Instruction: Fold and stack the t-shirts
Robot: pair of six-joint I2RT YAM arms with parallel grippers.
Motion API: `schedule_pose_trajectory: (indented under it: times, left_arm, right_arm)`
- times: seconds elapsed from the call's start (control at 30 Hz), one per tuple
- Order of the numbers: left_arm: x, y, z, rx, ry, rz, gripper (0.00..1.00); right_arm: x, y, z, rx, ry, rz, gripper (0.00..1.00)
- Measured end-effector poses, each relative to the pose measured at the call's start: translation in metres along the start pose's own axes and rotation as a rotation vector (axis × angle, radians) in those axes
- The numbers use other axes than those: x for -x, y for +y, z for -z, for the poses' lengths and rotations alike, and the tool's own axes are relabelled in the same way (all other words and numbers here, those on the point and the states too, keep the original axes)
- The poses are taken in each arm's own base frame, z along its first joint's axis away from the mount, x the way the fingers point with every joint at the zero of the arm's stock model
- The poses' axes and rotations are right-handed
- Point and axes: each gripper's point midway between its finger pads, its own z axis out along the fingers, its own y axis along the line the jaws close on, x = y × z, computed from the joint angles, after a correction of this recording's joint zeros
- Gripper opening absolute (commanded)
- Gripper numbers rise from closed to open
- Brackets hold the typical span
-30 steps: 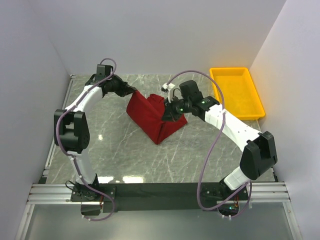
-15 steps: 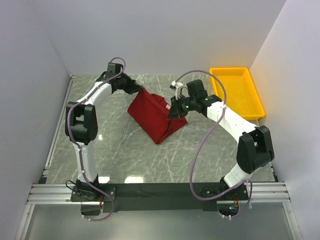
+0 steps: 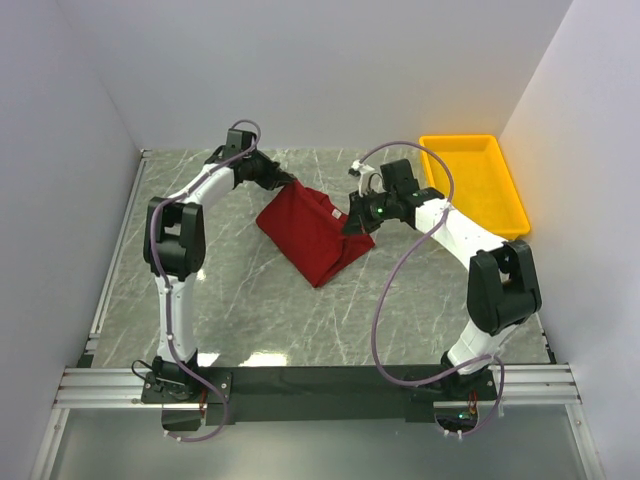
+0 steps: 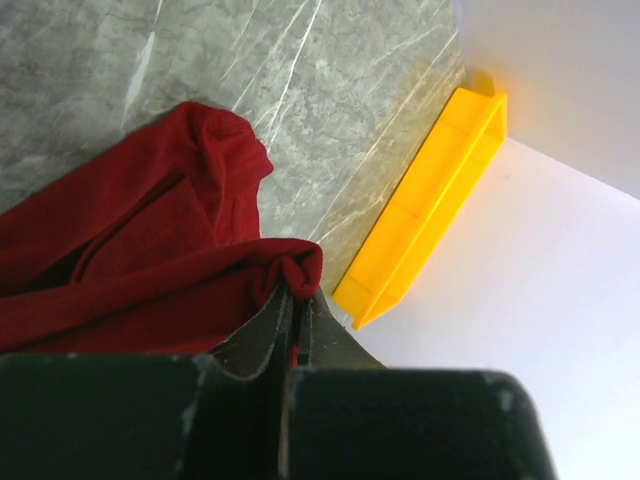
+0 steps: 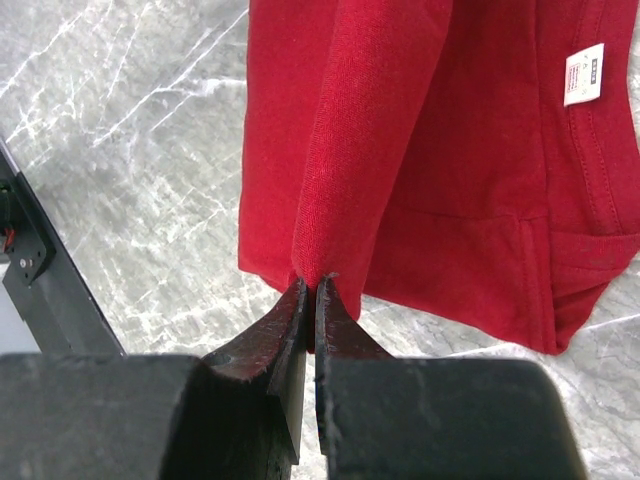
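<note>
Grey marble bench point(image 3: 250, 300), white walls round it. Dark red short-sleeved cloth t-shirt point(image 3: 312, 238) sat on the bench clear of the yellow plastic tray point(image 3: 462, 138), not touching it, one side lifted. Left tool point(image 3: 293, 184) was clamped shut on a bunched wad at the shirt edge farther from the tray. Right tool point(image 3: 351, 224) was pinched shut on a doubled fold at the edge nearer the tray. Cloth hung between them and sagged down to the bench. Small white collar tag point(image 5: 584, 74) faced the right wrist camera.

Judgement: mid-fold, stack not started. To do it well:
- Hold both pinches level.
- Pull the span taut so the fold line runs straight.
- Carry the edge over and lay it flat before releasing.

Risk: the left grip was on a wad, so layers may drop unevenly.
</note>
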Motion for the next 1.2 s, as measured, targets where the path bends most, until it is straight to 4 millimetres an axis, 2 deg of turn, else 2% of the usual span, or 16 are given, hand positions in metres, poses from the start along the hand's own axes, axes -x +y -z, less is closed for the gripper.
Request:
schedule_pose_trajectory:
  times: [0.4, 0.67, 1.0, 1.2]
  left_arm:
    - [-0.001, 0.010, -0.020, 0.013, 0.017, 0.016, 0.00]
    - [0.001, 0.003, -0.027, -0.004, 0.017, 0.019, 0.00]
    - [-0.004, 0.017, -0.046, 0.015, 0.042, 0.042, 0.00]
    - [-0.006, 0.017, -0.053, 0.011, 0.052, 0.049, 0.00]
  right_arm:
    - [-0.006, -0.011, -0.001, 0.004, -0.003, -0.040, 0.00]
    - [-0.005, -0.022, 0.001, -0.013, -0.014, -0.063, 0.00]
    - [-0.009, -0.026, 0.000, -0.019, -0.010, -0.074, 0.00]
    - [-0.015, -0.034, -0.002, -0.032, 0.002, -0.094, 0.00]
